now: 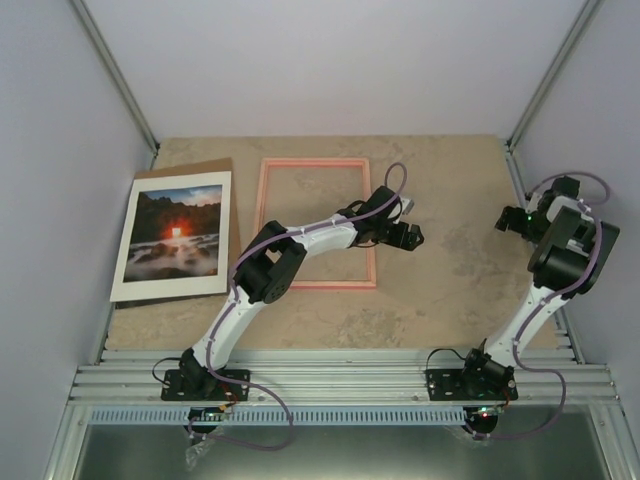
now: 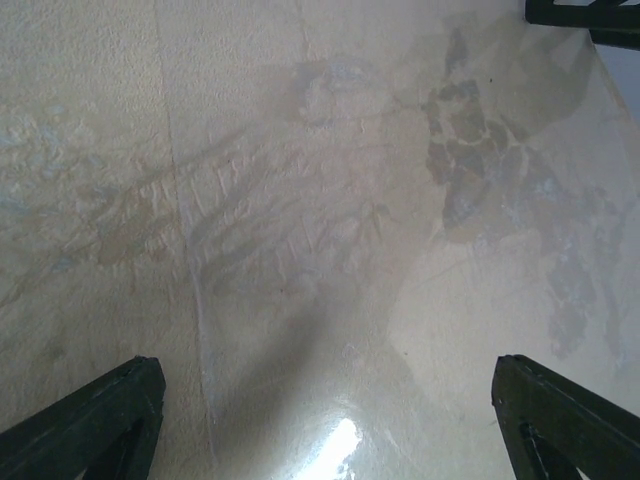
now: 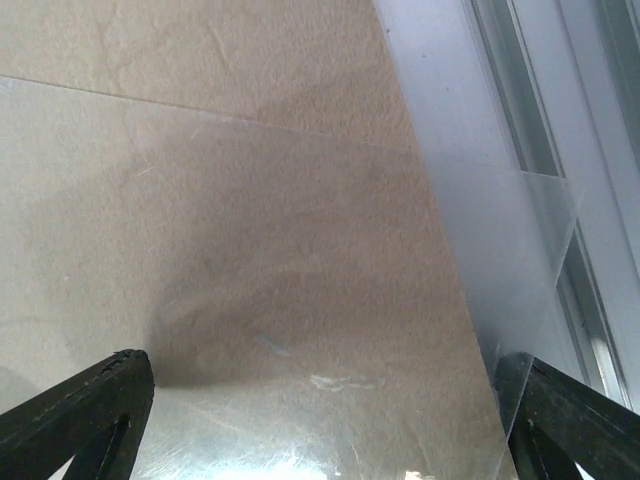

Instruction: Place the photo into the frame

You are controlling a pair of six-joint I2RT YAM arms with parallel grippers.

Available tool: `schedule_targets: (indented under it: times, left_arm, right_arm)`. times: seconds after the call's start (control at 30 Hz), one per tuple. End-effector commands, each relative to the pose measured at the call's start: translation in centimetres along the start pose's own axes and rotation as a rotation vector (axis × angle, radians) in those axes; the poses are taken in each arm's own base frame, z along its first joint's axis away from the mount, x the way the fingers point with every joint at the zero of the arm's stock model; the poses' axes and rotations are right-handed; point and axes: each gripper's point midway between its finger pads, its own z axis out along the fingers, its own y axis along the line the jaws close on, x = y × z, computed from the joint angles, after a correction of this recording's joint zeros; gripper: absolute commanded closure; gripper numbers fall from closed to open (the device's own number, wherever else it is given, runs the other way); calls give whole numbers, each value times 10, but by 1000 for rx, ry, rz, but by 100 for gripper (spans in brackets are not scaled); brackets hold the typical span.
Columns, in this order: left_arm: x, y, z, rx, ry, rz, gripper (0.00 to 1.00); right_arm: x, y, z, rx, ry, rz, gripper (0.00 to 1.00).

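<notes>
My left gripper (image 1: pixel 405 236) hangs released just at three o'clock of the frame (image 1: pixel 312 161) (photo (image 1: pixel 175 235) lies at its nine), my right gripper (image 1: pixel 512 218) equally spread.

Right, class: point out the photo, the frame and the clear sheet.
photo (image 1: pixel 175 232): top view, middle of the dark print.
frame (image 1: pixel 312 160): top view, on its far rail.
clear sheet (image 3: pixel 330 280): right wrist view, about its middle.
</notes>
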Motion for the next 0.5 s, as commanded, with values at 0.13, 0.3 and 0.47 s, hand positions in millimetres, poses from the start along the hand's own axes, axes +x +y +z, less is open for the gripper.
schedule_targets:
  times: [0.13, 0.3, 0.47]
  left_arm:
    - [25, 4, 7, -6, 59, -39, 8]
    - [28, 4, 9, 0, 67, -36, 8]
    - [34, 8, 10, 11, 76, -52, 8]
  right_arm:
    - [-33, 68, -60, -181, -196, -135, 7]
    - [-37, 81, -74, -244, -238, -138, 10]
    - [-35, 101, -84, -377, -243, -117, 22]
